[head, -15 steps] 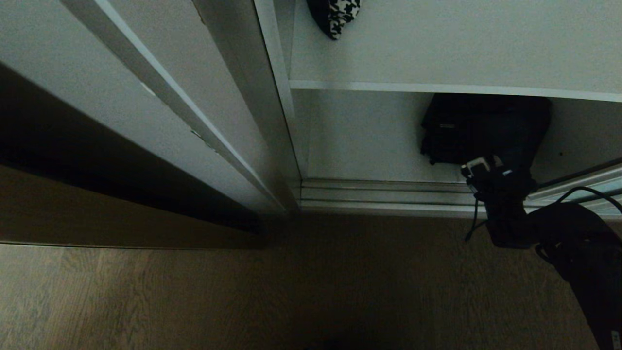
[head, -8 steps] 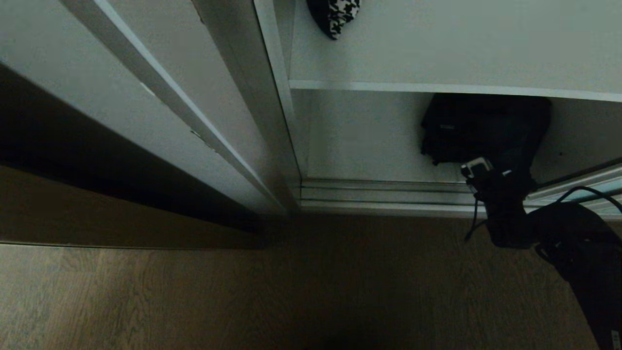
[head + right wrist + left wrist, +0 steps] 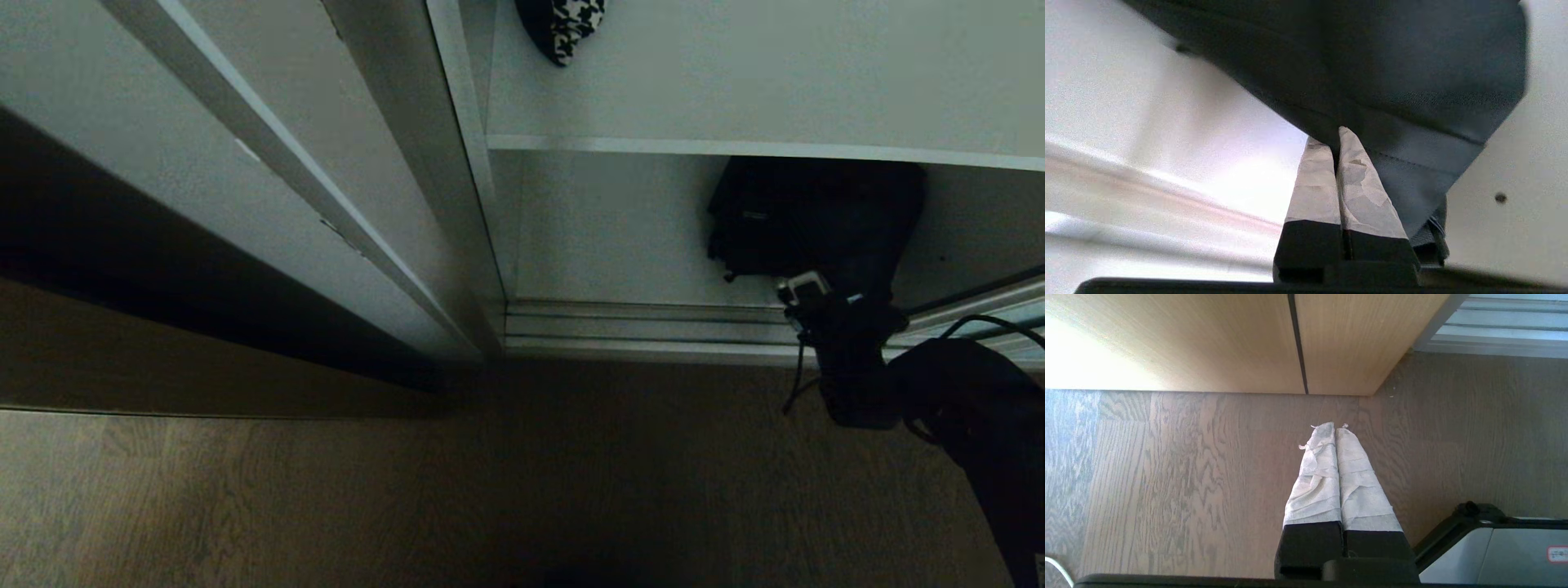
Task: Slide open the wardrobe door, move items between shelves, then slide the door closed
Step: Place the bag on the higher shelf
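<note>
We are working low at the open wardrobe, reaching our right end effector (image 3: 1336,141) into the bottom compartment, where the black bag (image 3: 816,216) is lying on the wardrobe floor under the white shelf (image 3: 759,149). In the right wrist view the two tape-wrapped fingers (image 3: 1359,183) are pressed together with their tips meeting the lower hem of the bag, apparently nipping a thin fold of cloth there; how much fabric is actually caught between them we cannot tell. We judge the edge is being chosen because the bag is soft and slack, with no stiff part to clamp, and a stitched seam gives the firmest bite. The cloth is reading as matte, dark woven fabric with a sewn border, drooping in loose curves, and a webbing strap is showing beside the fingers.

The houndstooth piece (image 3: 563,28) is resting on the shelf above, near its left end, well apart from the bag. The shelf is a flat white board with a thin pale front edge. The sliding door (image 3: 992,314) is showing only as a pale strip with silver rails at the right.

Our left end effector (image 3: 1335,430) is hanging idle over the grained wood floor (image 3: 1167,477), fingers pressed together and holding nothing.
</note>
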Controlling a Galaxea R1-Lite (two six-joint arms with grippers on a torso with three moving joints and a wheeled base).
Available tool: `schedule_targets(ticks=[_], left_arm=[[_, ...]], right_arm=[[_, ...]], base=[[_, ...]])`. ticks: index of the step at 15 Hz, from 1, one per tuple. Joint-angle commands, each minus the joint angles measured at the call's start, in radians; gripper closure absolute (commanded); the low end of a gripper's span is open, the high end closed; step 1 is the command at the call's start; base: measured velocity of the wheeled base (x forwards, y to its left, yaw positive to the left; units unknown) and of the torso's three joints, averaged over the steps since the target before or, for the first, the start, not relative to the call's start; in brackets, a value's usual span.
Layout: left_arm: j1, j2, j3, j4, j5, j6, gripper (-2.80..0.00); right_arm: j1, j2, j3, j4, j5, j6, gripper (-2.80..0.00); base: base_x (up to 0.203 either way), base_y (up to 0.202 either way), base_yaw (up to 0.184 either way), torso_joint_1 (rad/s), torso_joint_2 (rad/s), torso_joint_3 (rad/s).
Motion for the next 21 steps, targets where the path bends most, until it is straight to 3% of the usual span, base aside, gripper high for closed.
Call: schedule_targets(ticks=[1, 4, 8, 13, 17, 21], left_arm=[[0.0, 0.001, 0.0, -0.001, 0.0, 0.0, 0.0], [0.0, 0.001, -0.001, -0.001, 0.0, 0.0, 0.0], [0.0, 0.001, 0.0, -0.001, 0.0, 0.0, 0.0], [0.0, 0.001, -0.001, -0.001, 0.0, 0.0, 0.0], [0.001, 0.001, 0.0, -0.001, 0.0, 0.0, 0.0], [0.0, 0.001, -0.001, -0.001, 0.0, 0.0, 0.0]], right_arm=[[0.017, -0.113, 0.202, -0.104, -0.001, 0.001, 0.0], [0.035, -0.242, 0.389, -0.176, 0.0, 0.008, 0.0], [0.027, -0.381, 0.474, -0.185, 0.001, 0.069, 0.0], [0.025, -0.533, 0.671, -0.186, 0.009, 0.115, 0.0], [0.016, -0.606, 0.704, -0.186, 0.007, 0.14, 0.0], [0.003, -0.657, 0.736, -0.186, 0.009, 0.113, 0.0]], base=[[0.0, 0.0, 0.0, 0.0, 0.0, 0.0], [0.0, 0.0, 0.0, 0.0, 0.0, 0.0], [0.0, 0.0, 0.0, 0.0, 0.0, 0.0], [0.0, 0.0, 0.0, 0.0, 0.0, 0.0], [0.0, 0.0, 0.0, 0.0, 0.0, 0.0], [0.0, 0.0, 0.0, 0.0, 0.0, 0.0]])
